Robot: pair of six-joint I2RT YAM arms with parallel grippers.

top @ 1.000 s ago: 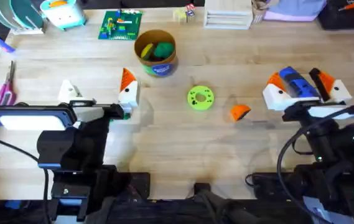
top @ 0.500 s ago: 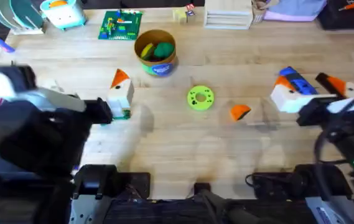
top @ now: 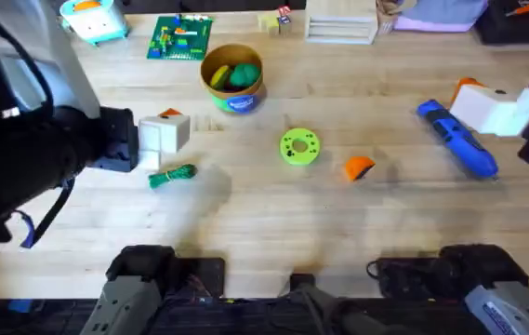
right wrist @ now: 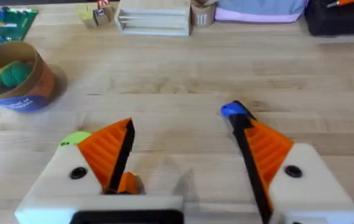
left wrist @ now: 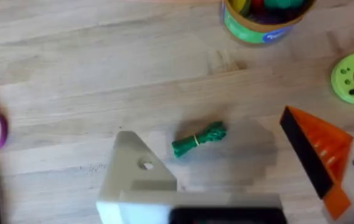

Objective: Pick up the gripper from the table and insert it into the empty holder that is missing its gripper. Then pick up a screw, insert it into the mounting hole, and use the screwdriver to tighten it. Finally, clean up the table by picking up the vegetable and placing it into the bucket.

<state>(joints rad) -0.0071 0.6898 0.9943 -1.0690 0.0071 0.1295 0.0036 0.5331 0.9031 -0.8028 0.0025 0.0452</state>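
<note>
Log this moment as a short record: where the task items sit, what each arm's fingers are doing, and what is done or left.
orange pad: loose on the table, right of the lime disc
holder: left arm's bare off-white finger mount, no pad on it
screwdriver: lying on the table near the right gripper
vegetable: on the table in front of the left gripper
bucket: upright, toys inside
left fingers: open, holding nothing
right fingers: open, holding nothing
left to do: pad, screw, cleanup
</note>
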